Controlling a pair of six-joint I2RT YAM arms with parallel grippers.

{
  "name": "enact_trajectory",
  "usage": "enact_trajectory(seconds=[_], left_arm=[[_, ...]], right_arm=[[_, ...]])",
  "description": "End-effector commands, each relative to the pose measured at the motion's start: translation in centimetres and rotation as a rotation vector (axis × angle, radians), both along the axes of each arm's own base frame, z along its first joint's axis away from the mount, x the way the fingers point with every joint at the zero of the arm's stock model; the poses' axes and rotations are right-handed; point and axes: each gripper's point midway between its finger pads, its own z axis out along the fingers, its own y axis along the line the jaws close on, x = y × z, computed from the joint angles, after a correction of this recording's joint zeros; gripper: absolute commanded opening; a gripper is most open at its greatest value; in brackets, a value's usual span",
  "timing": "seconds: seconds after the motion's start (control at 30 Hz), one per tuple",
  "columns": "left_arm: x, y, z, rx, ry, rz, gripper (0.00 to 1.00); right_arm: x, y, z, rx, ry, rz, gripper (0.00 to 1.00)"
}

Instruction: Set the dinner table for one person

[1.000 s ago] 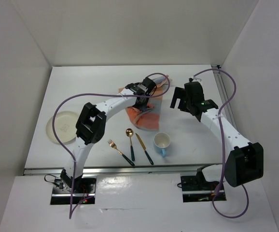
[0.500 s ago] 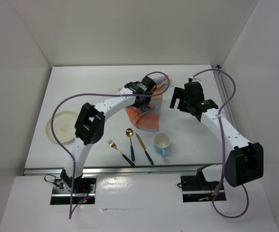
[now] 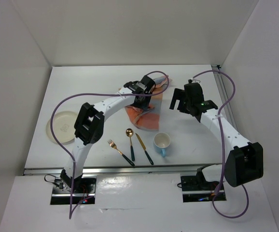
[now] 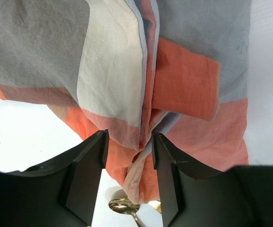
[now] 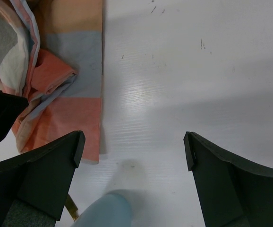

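The large white rectangular dinner table [image 3: 81, 92] stretches ahead of both arm bases. A light blue ceramic mug [image 3: 162, 142] stands upright at five o'clock, showing its cream inside. A round cream plate [image 3: 62, 126] lies at nine o'clock. A rumpled orange-blue checked cloth placemat [image 3: 146, 121] sits near the centre. The left arm arches over it, and the left gripper [image 4: 128, 142] points down with its jaws parted either side of a raised fold. The right gripper [image 5: 134, 139] hovers at the cloth's three o'clock edge, jaws spread wide and holding nothing.

On table [image 3: 96, 87]: plate [image 3: 62, 126] far left; fork [image 3: 120, 152], spoon [image 3: 131, 144], knife [image 3: 144, 149], cup [image 3: 162, 142] in row; cloth [image 3: 148, 121] behind.
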Motion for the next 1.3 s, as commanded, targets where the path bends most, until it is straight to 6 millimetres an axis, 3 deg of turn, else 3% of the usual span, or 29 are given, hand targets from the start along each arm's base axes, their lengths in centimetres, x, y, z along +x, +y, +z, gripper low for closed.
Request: enact_trajectory(seconds=[0.0,0.2,0.43,0.9,1.1,1.27], left_arm=[[0.7,-0.4,2.0,-0.041,-0.035,0.007,0.58],[1.5,-0.1,1.2,-0.028,-0.034,0.023,0.52],[1.1,-0.2,0.8,-0.037,-0.015,0.013,0.61],[1.4,-1.0,-1.0,-0.035,0.013,-0.006,0.54],[1.5,-0.6,-0.5,-0.022,0.003,0.003,0.40],[1.9,0.0,1.8,-0.040,-0.034,0.018,0.14]], right_arm=[[-0.3,-0.3,0.1,0.001,0.005,-0.009,1.00],[-0.3,-0.3,0.1,0.001,0.005,-0.009,1.00],[-0.5,-0.3,0.0,-0.001,0.014,-0.009,1.00],[-0.7,-0.4,0.1,-0.001,0.014,-0.009,1.00],[-0.5,-0.3,0.5,0.001,0.005,-0.009,1.00],[-0.6,0.1,0.1,0.016,0.020,0.010,1.00]])
